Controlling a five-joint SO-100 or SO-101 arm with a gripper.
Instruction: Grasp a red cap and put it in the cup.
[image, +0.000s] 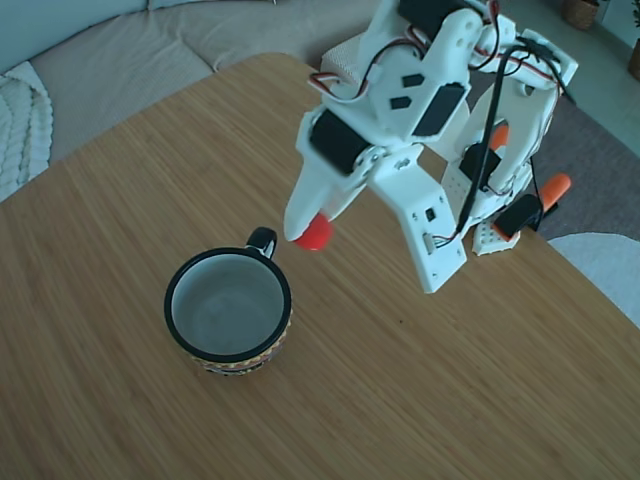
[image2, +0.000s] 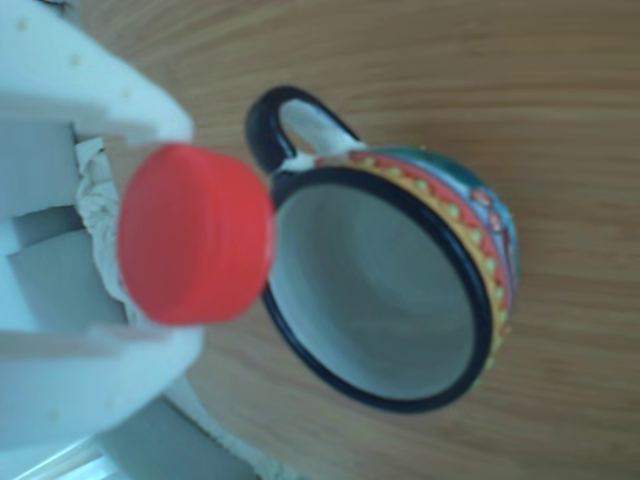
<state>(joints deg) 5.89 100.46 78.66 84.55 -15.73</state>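
1. Gripper (image: 312, 232): white two-finger claw on a white arm with black motors and orange parts. It is raised above the table and closed on the red cap; in the other view (image2: 150, 235) its two white fingers press the cap from above and below.
2. Red cap (image: 314, 233): small, round, bright red, held at the fingertips clear of the table. In the fixed view it sits just right of the cup's handle and above it; in the other view (image2: 195, 235) it overlaps the cup's rim on the handle side.
3. Cup (image: 228, 308): upright on the table, black rim and handle, pale grey inside, nothing visible in it; yellow, red and dark pattern outside (image2: 470, 215).
4. Table (image: 120, 200): light wood grain, bearing cup and arm base.
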